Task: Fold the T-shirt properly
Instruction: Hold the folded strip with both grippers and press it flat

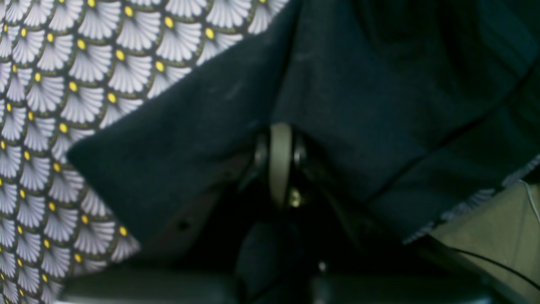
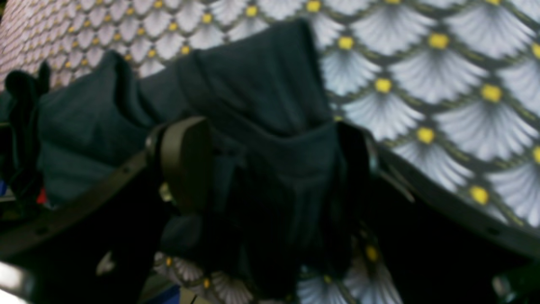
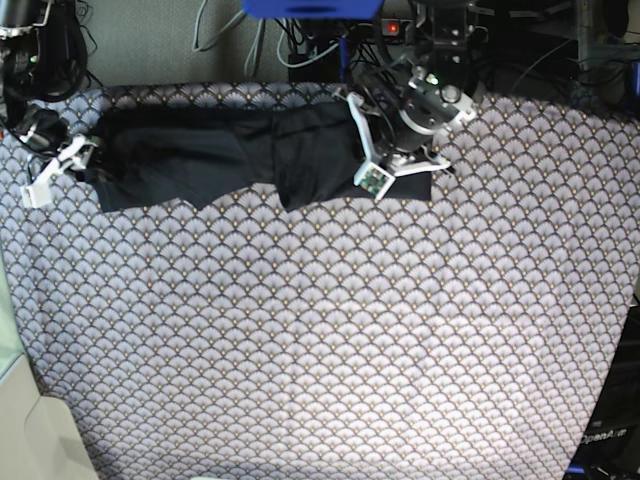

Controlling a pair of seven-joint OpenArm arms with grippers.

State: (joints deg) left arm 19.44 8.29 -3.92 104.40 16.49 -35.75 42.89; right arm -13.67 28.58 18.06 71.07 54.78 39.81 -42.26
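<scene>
The dark T-shirt (image 3: 220, 155) lies stretched in a long band along the far edge of the patterned cloth (image 3: 320, 330). My left gripper (image 1: 280, 139) is shut on the T-shirt (image 1: 379, 105), and the fabric drapes down both sides of its fingers. In the base view it (image 3: 405, 150) is over the shirt's right end. My right gripper (image 2: 270, 160) is at the shirt's left end (image 3: 75, 160). Its jaws stand apart, with bunched T-shirt fabric (image 2: 261, 84) sagging between the two fingers (image 2: 185, 160).
The scallop-patterned cloth (image 1: 63, 63) covers the whole table and also shows in the right wrist view (image 2: 443, 84). Cables and equipment (image 3: 300, 40) crowd the space behind the far edge. A beige surface (image 1: 485, 219) lies beyond the cloth's edge.
</scene>
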